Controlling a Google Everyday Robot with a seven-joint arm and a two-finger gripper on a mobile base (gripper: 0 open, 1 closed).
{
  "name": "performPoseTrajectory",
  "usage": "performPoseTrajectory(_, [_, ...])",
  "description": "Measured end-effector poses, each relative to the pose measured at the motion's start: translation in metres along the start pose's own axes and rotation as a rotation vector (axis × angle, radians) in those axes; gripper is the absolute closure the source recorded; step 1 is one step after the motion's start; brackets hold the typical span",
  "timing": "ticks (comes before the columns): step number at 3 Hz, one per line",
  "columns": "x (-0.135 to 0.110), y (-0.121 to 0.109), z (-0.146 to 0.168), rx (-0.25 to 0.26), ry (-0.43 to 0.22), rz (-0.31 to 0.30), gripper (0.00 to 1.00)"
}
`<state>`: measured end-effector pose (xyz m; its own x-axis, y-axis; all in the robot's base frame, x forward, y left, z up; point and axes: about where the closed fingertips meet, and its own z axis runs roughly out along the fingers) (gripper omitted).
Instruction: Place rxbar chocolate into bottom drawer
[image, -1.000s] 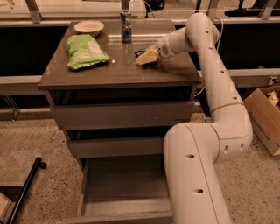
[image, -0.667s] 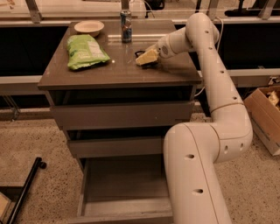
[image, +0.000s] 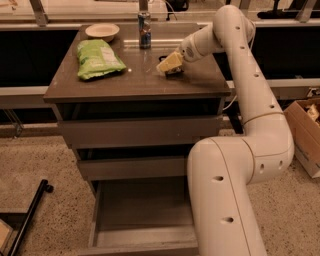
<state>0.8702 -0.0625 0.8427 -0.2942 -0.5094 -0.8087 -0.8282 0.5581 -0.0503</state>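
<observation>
My gripper (image: 170, 64) is low over the right part of the cabinet top (image: 135, 80), at the end of the white arm that reaches in from the right. A small dark bar, the rxbar chocolate (image: 173, 72), shows just under the gripper, lying on the top and mostly hidden by it. The gripper is open and does not hold it. The bottom drawer (image: 142, 235) is pulled out below, and its grey floor is partly hidden by my arm.
A green chip bag (image: 98, 59) lies on the left of the top. A tall slim can (image: 144, 30) and a pale bowl (image: 102, 31) stand at the back. A cardboard box (image: 302, 137) is on the floor at the right, and a black pole (image: 27, 220) at the lower left.
</observation>
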Motion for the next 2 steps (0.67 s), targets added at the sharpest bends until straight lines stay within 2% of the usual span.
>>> performPoseTrajectory(2, [0.0047,-0.0055,-0.0173,0.028,0.036,0.037,0.0])
